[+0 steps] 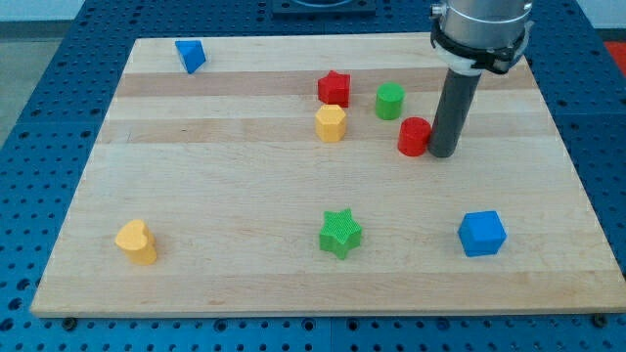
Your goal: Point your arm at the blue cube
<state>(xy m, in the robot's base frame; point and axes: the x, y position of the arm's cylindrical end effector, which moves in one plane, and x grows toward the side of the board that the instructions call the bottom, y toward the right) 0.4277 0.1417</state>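
Observation:
The blue cube [481,234] sits near the view's bottom right of the wooden board [225,186]. My tip [442,153] is at the end of the dark rod, in the view's upper right. It stands well above the blue cube in the view and a little to its left. The tip is right beside a red cylinder [414,137], on that block's right, touching or almost touching it.
A green cylinder [389,101], a red star [334,89] and a yellow hexagonal block [331,123] lie left of the tip. A green star [340,233] is at bottom centre, a yellow heart-like block [136,242] at bottom left, a blue triangular block [190,55] at top left.

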